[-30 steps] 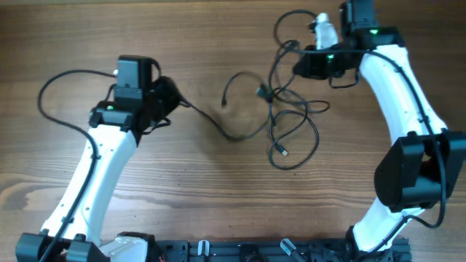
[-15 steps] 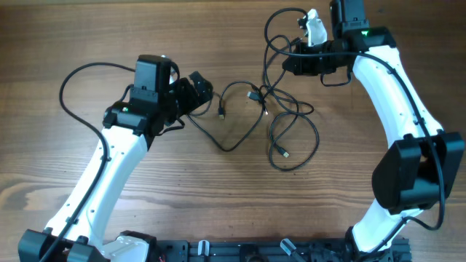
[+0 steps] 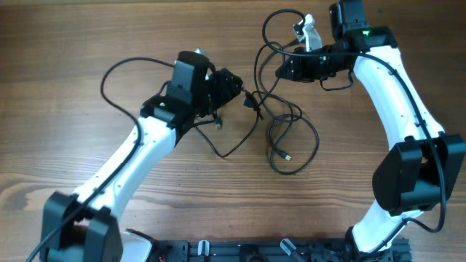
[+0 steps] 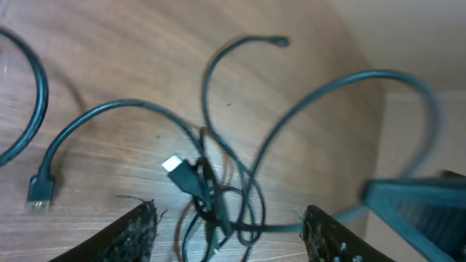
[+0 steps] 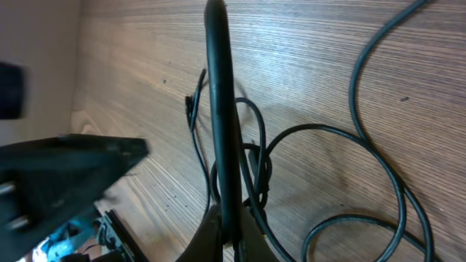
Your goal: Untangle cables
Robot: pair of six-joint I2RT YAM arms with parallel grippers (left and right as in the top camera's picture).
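The right end effector pinches a cable; the left end effector, spread, must close on the knot.

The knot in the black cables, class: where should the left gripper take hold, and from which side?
Probably grip the knot just below its silver-tipped plug, coming in at a slant from the left. The left gripper has open fingers either side of the knot, and the strands cross there.
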